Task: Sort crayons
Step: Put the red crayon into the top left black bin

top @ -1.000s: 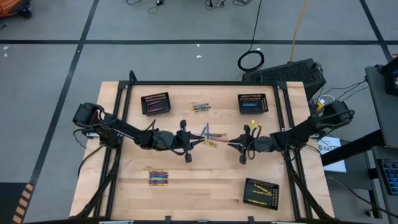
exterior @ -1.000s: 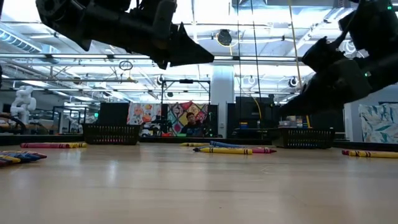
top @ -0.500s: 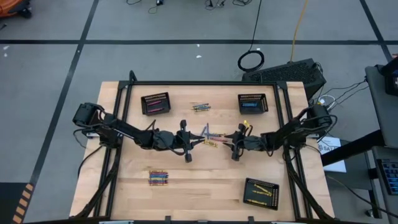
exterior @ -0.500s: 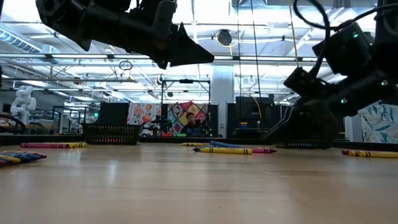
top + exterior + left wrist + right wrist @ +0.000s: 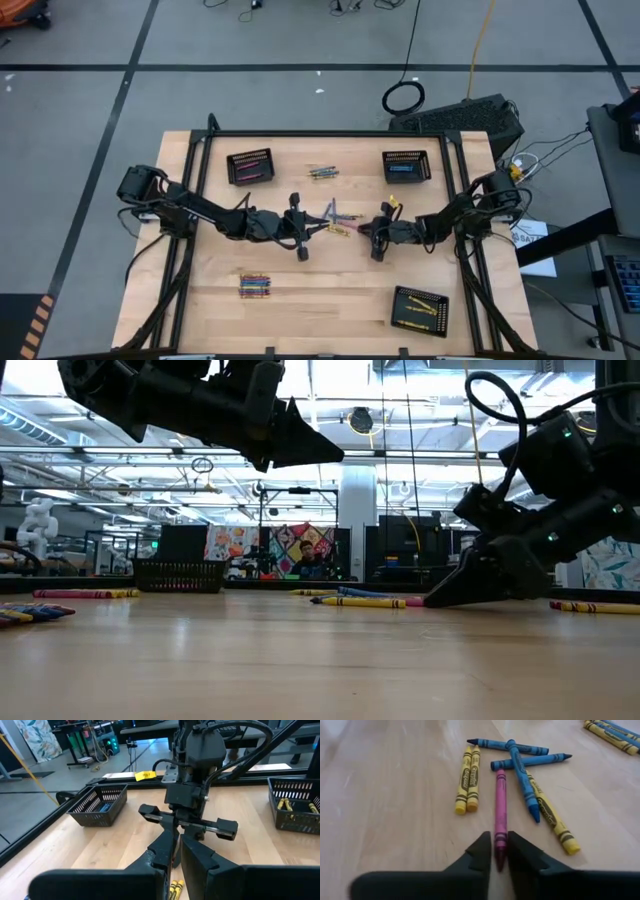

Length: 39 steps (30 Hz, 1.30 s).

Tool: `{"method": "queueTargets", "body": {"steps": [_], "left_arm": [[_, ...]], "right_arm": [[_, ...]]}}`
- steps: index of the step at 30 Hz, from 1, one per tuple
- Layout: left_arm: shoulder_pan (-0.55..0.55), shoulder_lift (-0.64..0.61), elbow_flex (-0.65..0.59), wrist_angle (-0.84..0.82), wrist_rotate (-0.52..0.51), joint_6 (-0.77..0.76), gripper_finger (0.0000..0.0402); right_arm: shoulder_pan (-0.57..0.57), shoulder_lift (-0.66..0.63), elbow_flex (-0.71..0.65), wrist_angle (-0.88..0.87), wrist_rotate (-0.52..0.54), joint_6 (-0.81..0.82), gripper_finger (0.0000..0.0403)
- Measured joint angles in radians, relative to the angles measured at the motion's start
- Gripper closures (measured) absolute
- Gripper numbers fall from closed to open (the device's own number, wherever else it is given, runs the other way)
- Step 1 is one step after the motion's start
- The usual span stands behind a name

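**Right gripper pinches a pink crayon at mid-table**

The right gripper (image 5: 499, 854) is down at the table (image 5: 330, 290), its fingers closed on one end of a pink crayon (image 5: 500, 807) lying flat on the wood. Just beyond it lie two yellow crayons (image 5: 468, 780) side by side and crossed blue crayons (image 5: 522, 770). The left gripper (image 5: 176, 847) hovers opposite, fingers nearly together, holding nothing.

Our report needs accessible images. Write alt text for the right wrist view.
The right gripper is shut on one end of a magenta crayon lying on the wooden table. Beyond it lie a pair of yellow crayons, three crossed blue crayons and another yellow crayon.
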Motion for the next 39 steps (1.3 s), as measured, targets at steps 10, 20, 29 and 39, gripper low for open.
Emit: {"method": "queueTargets", "body": {"steps": [10, 20, 29, 39], "left_arm": [[0.001, 0.0, 0.0, 0.0, 0.0, -0.001, 0.0357], [0.003, 0.0, 0.0, 0.013, 0.0, 0.026, 0.0357], [0.003, 0.0, 0.0, 0.144, 0.033, 0.119, 0.0357], [-0.001, 0.0, 0.001, 0.299, 0.222, 0.237, 0.0253]], "right_arm": [[0.057, -0.231, -0.007, -0.274, 0.08, 0.061, 0.0399], [0.132, -0.472, -0.004, -0.138, 0.092, -0.072, 0.0401], [0.145, -0.471, -0.004, 0.221, -0.037, -0.284, 0.0401], [0.144, -0.47, -0.003, 0.259, -0.04, -0.297, 0.0401]]}}
